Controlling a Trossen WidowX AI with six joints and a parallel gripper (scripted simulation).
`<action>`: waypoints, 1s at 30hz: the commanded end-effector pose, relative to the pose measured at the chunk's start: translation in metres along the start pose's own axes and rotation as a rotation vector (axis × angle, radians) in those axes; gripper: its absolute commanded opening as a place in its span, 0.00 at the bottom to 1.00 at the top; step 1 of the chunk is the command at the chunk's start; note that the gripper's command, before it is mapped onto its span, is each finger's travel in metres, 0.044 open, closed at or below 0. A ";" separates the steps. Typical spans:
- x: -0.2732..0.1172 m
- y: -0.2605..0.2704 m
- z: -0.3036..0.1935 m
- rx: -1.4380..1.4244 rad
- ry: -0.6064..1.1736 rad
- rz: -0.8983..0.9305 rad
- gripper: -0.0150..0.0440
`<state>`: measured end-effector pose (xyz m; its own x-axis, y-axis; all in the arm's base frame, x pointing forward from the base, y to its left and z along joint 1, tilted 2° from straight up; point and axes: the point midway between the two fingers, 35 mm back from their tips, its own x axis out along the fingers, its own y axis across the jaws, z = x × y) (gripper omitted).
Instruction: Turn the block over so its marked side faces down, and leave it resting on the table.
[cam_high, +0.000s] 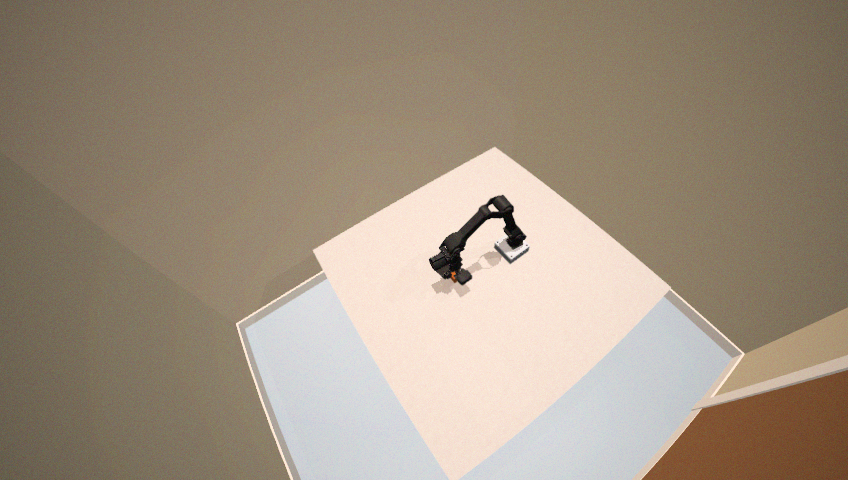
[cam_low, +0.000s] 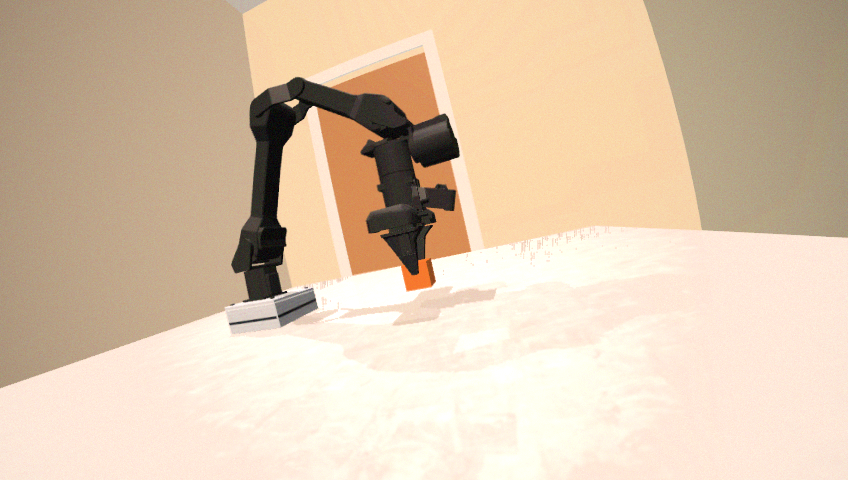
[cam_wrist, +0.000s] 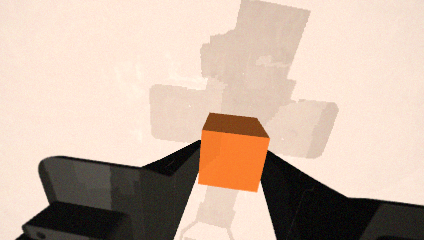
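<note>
An orange block (cam_high: 452, 278) (cam_low: 426, 279) (cam_wrist: 232, 162) is held between the fingers of my gripper (cam_low: 419, 269) (cam_wrist: 230, 149). The gripper points down and is shut on the block, with one finger against each of two opposite sides. In the exterior view the block hangs a little above the table (cam_high: 505, 339) (cam_low: 535, 392). The wrist view shows a bright orange face towards the camera and a darker brown-orange face beyond it. No clear mark shows on the visible faces. The underside and the gripped sides are hidden.
The arm's white base (cam_high: 511, 249) (cam_low: 252, 318) stands on the table, to the left of the block in the exterior view. The arm arches over from it. Shadows of the arm and gripper lie on the table around the block.
</note>
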<state>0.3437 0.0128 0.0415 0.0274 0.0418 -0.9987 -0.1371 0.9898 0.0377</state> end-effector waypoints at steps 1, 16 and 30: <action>-0.004 -0.001 0.001 0.003 -0.014 -0.004 0.25; 0.004 -0.002 0.002 0.007 -0.255 -0.002 0.25; 0.004 -0.001 -0.003 0.003 -0.481 -0.004 0.25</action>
<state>0.3417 0.0110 0.0336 0.4345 0.0856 -0.8966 -0.1348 0.9904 0.0292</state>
